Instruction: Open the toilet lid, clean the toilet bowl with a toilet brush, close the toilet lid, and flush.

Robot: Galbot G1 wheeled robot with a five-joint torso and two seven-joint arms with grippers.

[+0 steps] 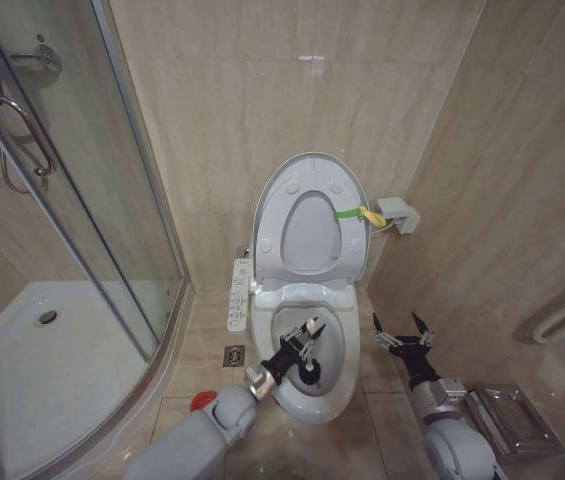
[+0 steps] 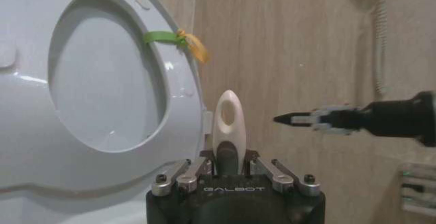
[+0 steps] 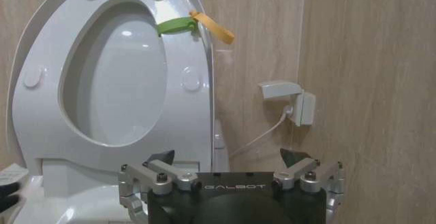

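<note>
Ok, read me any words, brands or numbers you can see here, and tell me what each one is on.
"GALBOT": on the left gripper body, which holds the toilet brush.
"GALBOT": on the right gripper body.
Markings on the button panel beside the toilet bowl: too small to read.

toilet lid (image 1: pixel 307 215): glossy plastic | toilet bowl (image 1: pixel 334 392): smooth glazed ceramic

You've got soft, even, warm light here, pretty bright. There's a small glare spot on the wall tile (image 1: pixel 312 62) up top and sheen on the toilet lid (image 3: pixel 116 81). Shadows are faint; left wrist view's slightly soft.
</note>
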